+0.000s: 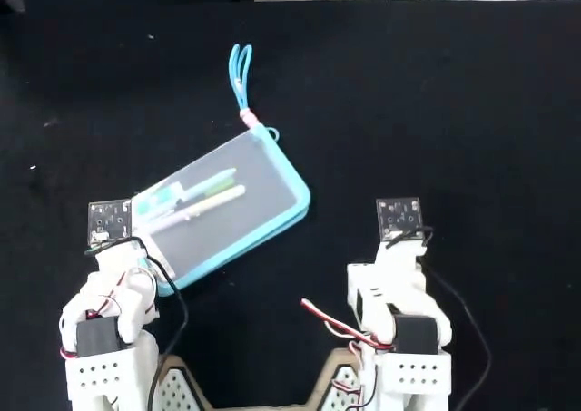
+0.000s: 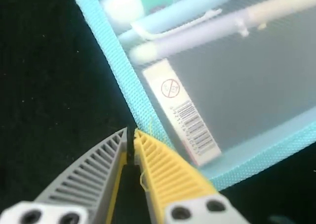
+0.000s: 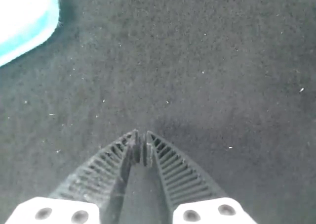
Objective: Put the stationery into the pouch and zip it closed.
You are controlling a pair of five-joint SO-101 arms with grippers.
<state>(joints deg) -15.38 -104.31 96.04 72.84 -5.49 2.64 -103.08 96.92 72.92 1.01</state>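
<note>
- We see the pouch (image 1: 227, 213) left of centre in the high view. It lies flat on the black table (image 1: 454, 112) and slants from lower left to upper right.
- Its blue loop (image 1: 240, 71) stretches from the upper corner toward the top of the frame.
- Through the pouch's clear face we make out pens (image 1: 204, 198) lying side by side inside, along its upper-left long edge.
- The left arm (image 1: 109, 311) sits at the lower left of the high view, bent forward, with its wrist over the pouch's lower-left corner.
- In the left wrist view the left gripper (image 2: 131, 137) is clenched: the grey and yellow fingertips meet right at the pouch's (image 2: 247, 85) teal border.
- We cannot tell whether anything is pinched between those tips.
- Just beyond the tips, behind the clear face, lies a white barcoded label (image 2: 185, 115), with the pens (image 2: 197, 31) farther off.
- The right arm (image 1: 395, 302) is at the lower right of the high view, folded compactly over its base and well apart from the pouch.
- The right gripper (image 3: 140, 140) is clenched too, its tips together above bare table and holding nothing.
- One rounded teal corner of the pouch (image 3: 24, 21) shows far from that gripper in the right wrist view.
</note>
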